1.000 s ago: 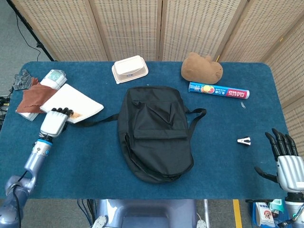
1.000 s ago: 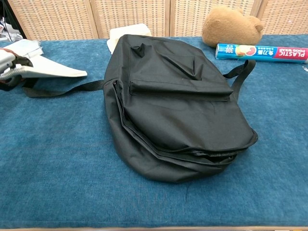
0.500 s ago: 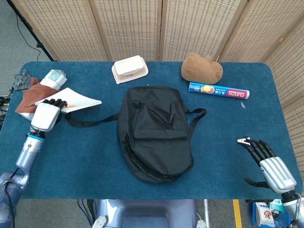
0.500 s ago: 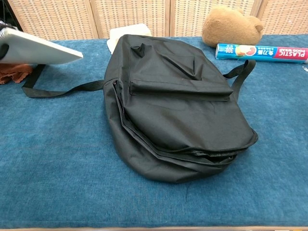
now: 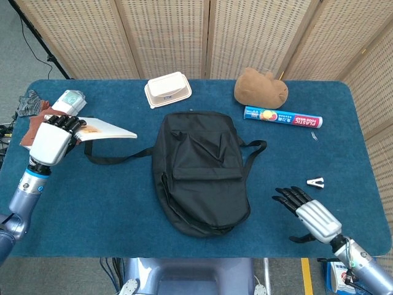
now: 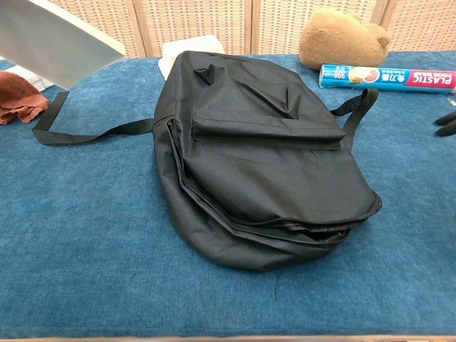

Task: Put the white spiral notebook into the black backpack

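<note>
The black backpack (image 5: 199,172) lies flat in the middle of the blue table, its zip partly open along the near edge (image 6: 285,228). My left hand (image 5: 52,138) grips the white spiral notebook (image 5: 107,129) at the left, lifted off the table; in the chest view the notebook (image 6: 60,43) hangs high at the top left. My right hand (image 5: 310,215) hovers near the front right edge, fingers spread towards the backpack and holding nothing; only its fingertips (image 6: 447,122) show in the chest view.
A backpack strap (image 5: 116,157) trails left under the notebook. Brown cloth (image 5: 34,126) and a rolled item (image 5: 69,101) lie at far left. At the back are a white box (image 5: 167,89), brown plush (image 5: 261,88) and plastic wrap box (image 5: 282,117). A small clip (image 5: 315,182) lies at right.
My left hand has lifted the notebook off the table and raised it. My right hand has moved left and forward, towards the backpack.
</note>
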Controlling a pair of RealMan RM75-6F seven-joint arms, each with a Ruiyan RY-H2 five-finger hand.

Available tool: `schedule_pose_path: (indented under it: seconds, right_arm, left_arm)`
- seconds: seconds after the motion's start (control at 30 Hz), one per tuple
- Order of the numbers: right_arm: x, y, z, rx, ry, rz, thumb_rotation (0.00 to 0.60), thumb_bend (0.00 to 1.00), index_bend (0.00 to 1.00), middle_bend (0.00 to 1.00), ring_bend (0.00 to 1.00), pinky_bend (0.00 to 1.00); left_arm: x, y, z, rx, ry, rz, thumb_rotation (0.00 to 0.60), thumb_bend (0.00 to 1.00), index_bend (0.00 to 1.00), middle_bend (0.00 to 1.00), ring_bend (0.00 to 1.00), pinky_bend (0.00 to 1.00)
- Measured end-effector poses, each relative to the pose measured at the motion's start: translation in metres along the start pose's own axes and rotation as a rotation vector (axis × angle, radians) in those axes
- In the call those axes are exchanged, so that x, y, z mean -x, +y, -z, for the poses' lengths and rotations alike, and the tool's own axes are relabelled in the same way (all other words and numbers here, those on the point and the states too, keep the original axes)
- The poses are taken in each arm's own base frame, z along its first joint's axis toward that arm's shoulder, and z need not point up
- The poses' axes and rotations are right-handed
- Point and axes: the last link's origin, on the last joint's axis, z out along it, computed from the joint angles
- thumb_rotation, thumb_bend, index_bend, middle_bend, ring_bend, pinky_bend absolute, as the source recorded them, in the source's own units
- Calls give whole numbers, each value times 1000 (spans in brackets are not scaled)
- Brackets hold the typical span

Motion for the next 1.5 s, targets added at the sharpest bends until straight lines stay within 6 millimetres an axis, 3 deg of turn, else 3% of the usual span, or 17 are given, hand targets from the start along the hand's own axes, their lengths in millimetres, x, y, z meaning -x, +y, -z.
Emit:
schedule_pose_path:
  seconds: [0.5,0.83,1.13,1.5]
  right_arm:
    - [5,-79,-85,-193,-56,-87,600,0,134,63,3,0]
    - [25,-123,-129,-281,-38,-83,600,0,150,70,3,0]
    - [40,-129,-157,-263,-38,-40,600,0,171,80,11,0]
    - [38,-118,-167,-210,-17,16,600,38,180,93,26,0]
  left_arm:
    - [-37,8,-13,32,75,24,600,614,722,657,493,598]
    - [-56,0,-12,0,93,13,600,612,723,657,493,598]
    - [-59,-8,-5,-12,97,27,600,609,723,657,493,598]
    - [-54,-11,0,-17,85,33,600,607,723,657,493,598]
